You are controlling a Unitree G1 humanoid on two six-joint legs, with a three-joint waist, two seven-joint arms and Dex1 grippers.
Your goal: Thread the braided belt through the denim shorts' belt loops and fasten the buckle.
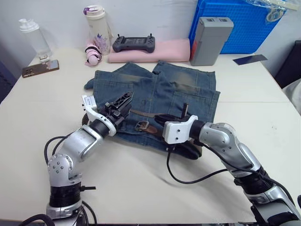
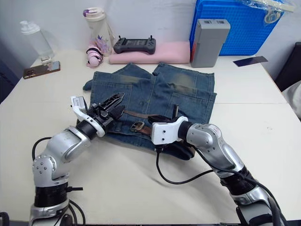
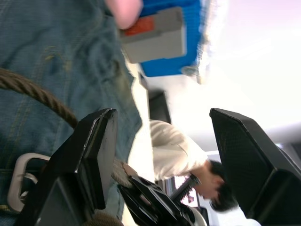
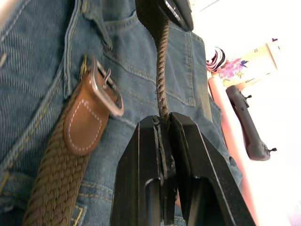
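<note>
Two pincers over one pair of shorts point(image 1: 160, 96) on the table point(image 1: 42, 103): right pincer point(image 4: 164, 125) pinching the belt point(image 4: 162, 70) beside its one buckle point(image 4: 106, 89); left pincer point(image 3: 164, 155) spread wide.

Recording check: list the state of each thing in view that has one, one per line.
Dark brown braided belt: pinched edge-on in the right gripper.
Small silver buckle: unfastened, lying on the shorts.
Faded blue-grey denim shorts: flat on the table.
Left gripper: jaws open, beside the belt.
Right gripper: jaws shut on the belt.
</note>
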